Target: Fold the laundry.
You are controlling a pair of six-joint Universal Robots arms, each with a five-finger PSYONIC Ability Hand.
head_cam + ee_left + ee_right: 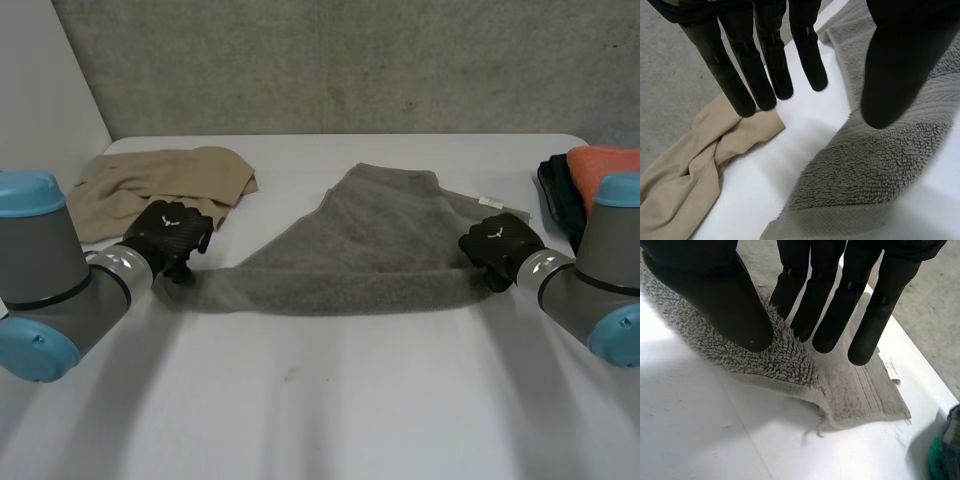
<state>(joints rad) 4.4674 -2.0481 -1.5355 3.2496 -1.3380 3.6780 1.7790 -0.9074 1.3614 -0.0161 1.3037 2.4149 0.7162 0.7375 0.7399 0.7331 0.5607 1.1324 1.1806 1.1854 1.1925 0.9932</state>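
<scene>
Early on: towel (370, 240) mid-table, near edge raised btwn my hands, 1st fold not laid yet. R hand (497, 245) pinches its 3 o'clock corner. L hand (168, 235) at 9 o'clock corner, grip can't tell. Beige cloth (160, 185) at 10 o'clock looks unfolded.

A bare grey concrete wall (350, 60) runs across the back, mottled and pocked, and over at the left a plain white panel (45, 90) meets it in the corner. In front stretches the white table (330, 400), wide and matte, its far right corner rounded. The light is soft and even, and faint grey shadows smudge the tabletop.
</scene>
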